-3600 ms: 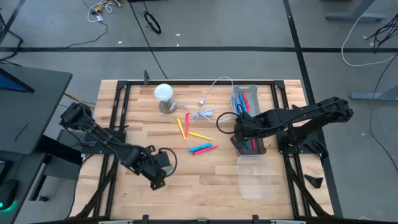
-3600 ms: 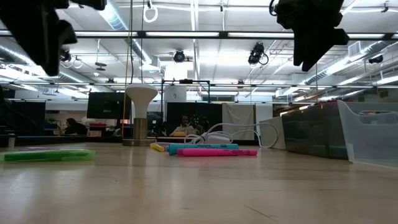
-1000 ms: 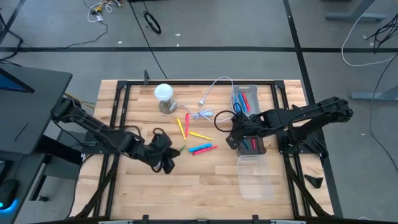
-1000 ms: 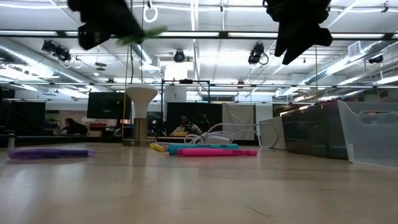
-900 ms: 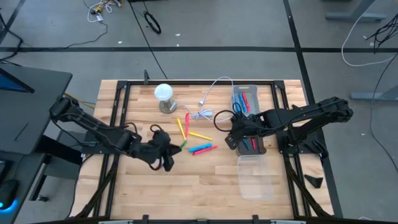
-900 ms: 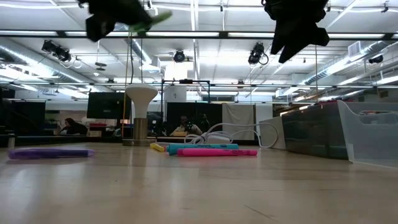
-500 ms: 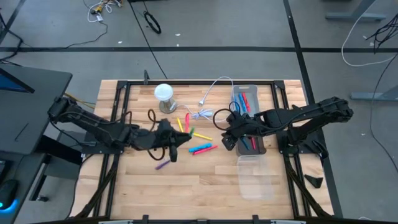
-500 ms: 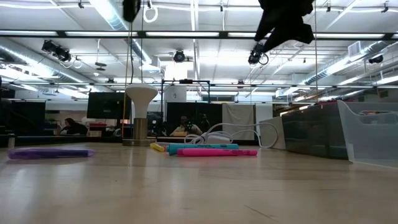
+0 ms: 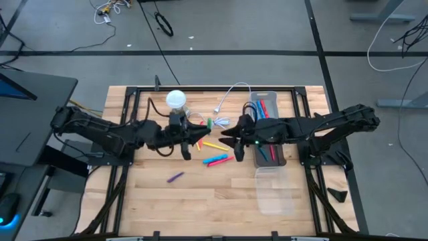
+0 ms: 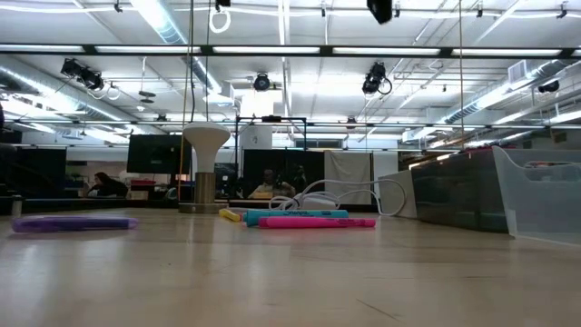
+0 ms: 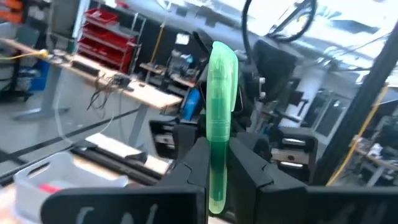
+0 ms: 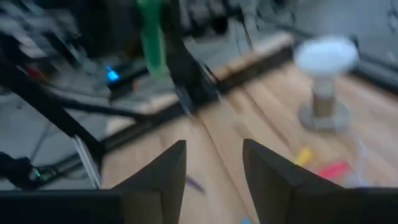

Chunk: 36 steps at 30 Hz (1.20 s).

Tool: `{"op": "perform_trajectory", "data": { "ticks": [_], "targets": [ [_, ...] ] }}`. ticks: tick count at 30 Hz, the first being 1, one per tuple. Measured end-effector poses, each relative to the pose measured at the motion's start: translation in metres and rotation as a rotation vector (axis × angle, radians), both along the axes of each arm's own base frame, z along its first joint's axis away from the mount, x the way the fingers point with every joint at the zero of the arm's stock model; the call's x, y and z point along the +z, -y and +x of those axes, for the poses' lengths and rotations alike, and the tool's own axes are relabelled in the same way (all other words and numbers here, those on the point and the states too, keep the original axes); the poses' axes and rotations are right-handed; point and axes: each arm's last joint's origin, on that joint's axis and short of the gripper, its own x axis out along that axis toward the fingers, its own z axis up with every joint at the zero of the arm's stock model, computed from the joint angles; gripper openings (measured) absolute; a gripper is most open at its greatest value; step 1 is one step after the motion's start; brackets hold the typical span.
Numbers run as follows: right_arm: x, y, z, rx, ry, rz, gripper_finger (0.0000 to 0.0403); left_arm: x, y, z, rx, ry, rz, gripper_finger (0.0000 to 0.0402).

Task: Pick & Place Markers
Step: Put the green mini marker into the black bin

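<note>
**High view: two grippers meeting above the bench**

A purple marker lies alone on the bench. The left gripper is clamped on a green marker, held aloft. Yellow, blue and pink markers lie beneath. The right gripper, fingers parted and empty, faces it. A bin holds further markers.
</note>
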Motion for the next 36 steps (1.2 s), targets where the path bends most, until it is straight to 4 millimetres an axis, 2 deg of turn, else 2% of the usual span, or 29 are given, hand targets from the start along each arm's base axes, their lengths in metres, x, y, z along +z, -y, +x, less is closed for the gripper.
{"op": "perform_trajectory", "data": {
  "ticks": [4, 11, 14, 19, 27, 31, 36],
  "targets": [
    [0.009, -0.001, 0.003, 0.021, 0.093, -0.053, 0.0159, 0.002, -0.004, 0.001, -0.021, 0.024, 0.004, 0.0034],
    [0.016, -0.001, 0.004, 0.029, 0.157, -0.084, 0.0159, 0.004, -0.003, 0.0, -0.029, 0.038, 0.007, 0.0034],
    [0.017, -0.001, 0.004, 0.028, 0.173, -0.074, 0.0159, 0.012, -0.003, 0.001, -0.041, 0.057, 0.033, 0.0034],
    [0.02, -0.003, 0.005, 0.097, 0.202, -0.056, 0.0159, 0.03, -0.003, 0.013, -0.053, 0.026, 0.097, 0.0034],
    [0.023, -0.006, 0.004, 0.113, 0.229, -0.057, 0.0159, 0.041, -0.002, 0.043, -0.114, -0.039, 0.14, 0.0034],
    [0.022, -0.008, 0.004, 0.121, 0.225, -0.06, 0.0159, 0.036, 0.0, 0.052, -0.127, -0.115, 0.145, 0.0034],
    [0.021, -0.014, 0.003, 0.143, 0.218, -0.08, 0.0159, 0.034, 0.0, 0.053, -0.13, -0.136, 0.125, 0.0034]
  ]
}}
